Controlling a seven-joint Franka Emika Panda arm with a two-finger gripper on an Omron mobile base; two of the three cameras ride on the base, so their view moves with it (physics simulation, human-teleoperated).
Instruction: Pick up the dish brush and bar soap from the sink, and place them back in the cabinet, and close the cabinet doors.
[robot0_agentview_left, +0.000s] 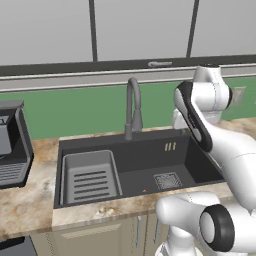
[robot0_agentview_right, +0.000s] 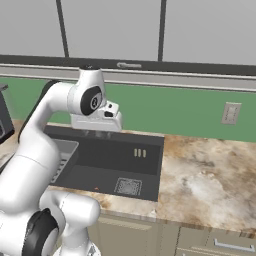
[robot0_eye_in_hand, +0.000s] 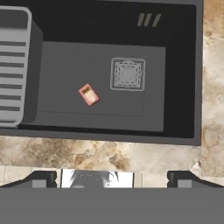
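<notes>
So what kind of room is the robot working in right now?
A kitchen, rendered: a wide dark-grey rectangular sink with a grey gooseneck faucet set in a mottled stone counter, under light-grey wall cabinets.

Bar soap (robot0_agentview_left: 145, 190) lies on the sink (robot0_agentview_left: 140, 150) floor beside the drain grate (robot0_agentview_left: 167, 180).

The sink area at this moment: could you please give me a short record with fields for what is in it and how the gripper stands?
sink: dark-grey basin set in a marbled counter
bar soap: pinkish-orange, lying on the basin floor, left of the drain grate, apart from it
ribbed tray: grey insert at the basin's left end
faucet: grey gooseneck behind the basin
gripper: open, empty, above the sink's front edge, looking down
dish brush: not made out in the basin
</notes>
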